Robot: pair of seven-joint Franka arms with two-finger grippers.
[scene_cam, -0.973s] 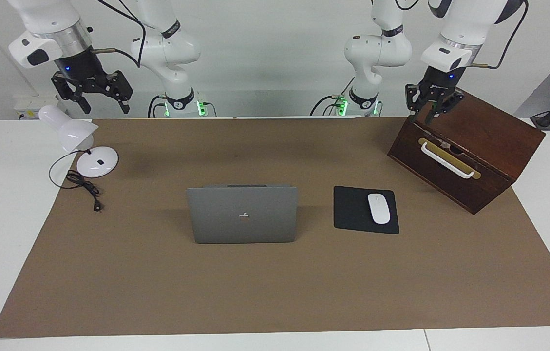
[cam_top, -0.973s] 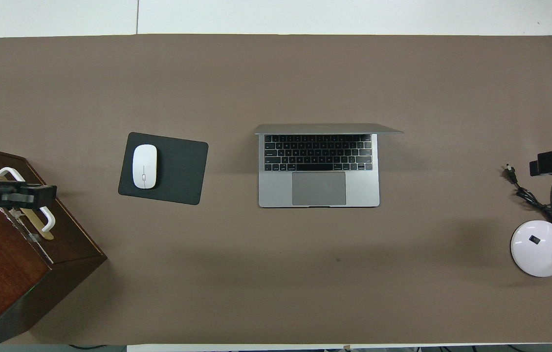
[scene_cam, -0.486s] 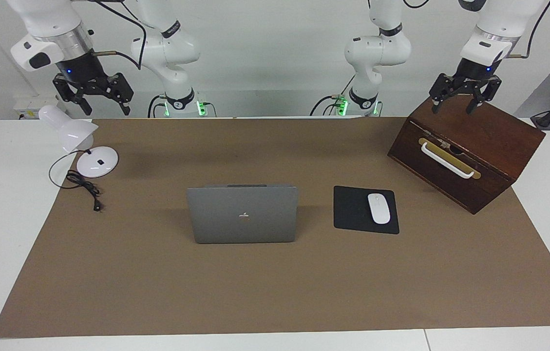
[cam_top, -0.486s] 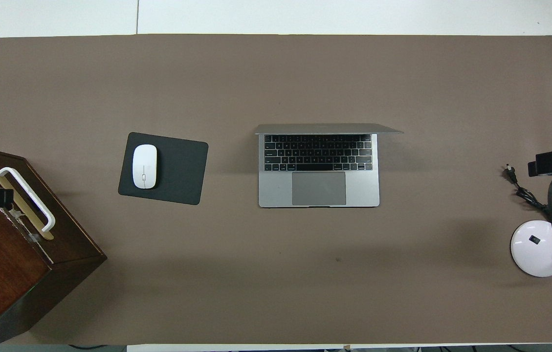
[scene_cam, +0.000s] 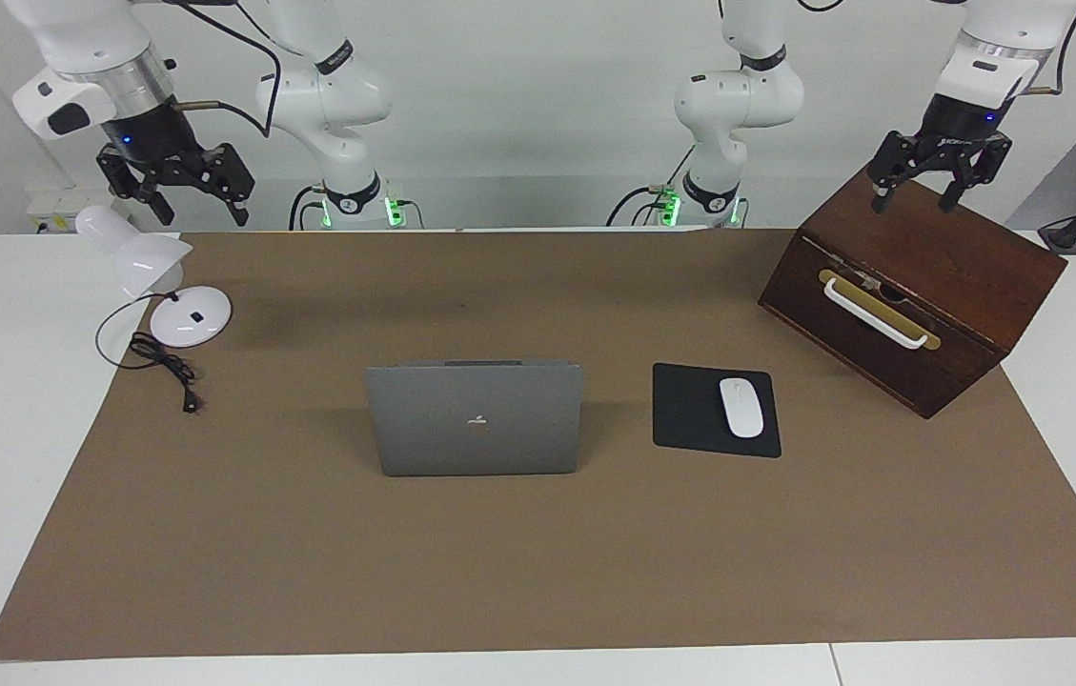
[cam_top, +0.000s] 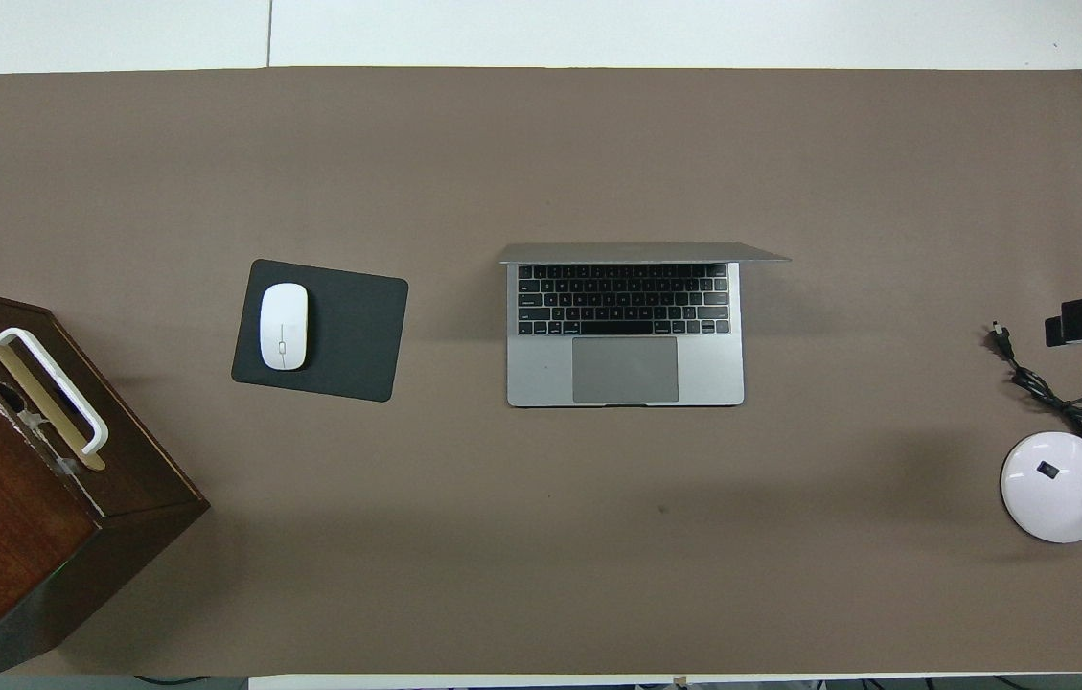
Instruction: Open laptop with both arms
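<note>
The silver-grey laptop (scene_cam: 476, 424) stands open at the middle of the brown mat, its lid upright with the apple logo on the back. Its keyboard and trackpad show in the overhead view (cam_top: 625, 369). My left gripper (scene_cam: 914, 203) is open and empty, up in the air over the top of the wooden box (scene_cam: 938, 257). My right gripper (scene_cam: 201, 211) is open and empty, up over the white desk lamp (scene_cam: 142, 255). Both grippers are well away from the laptop.
A black mouse pad (scene_cam: 695, 410) with a white mouse (scene_cam: 741, 407) lies beside the laptop toward the left arm's end. The wooden box has a white handle (scene_cam: 876, 314). The lamp's base (scene_cam: 191, 315) and black cord (scene_cam: 164, 367) lie at the right arm's end.
My left gripper has risen and drawn away from the box's handle edge to over the box top, nearly leaving the overhead view. My right gripper has shifted slightly. The laptop has not moved.
</note>
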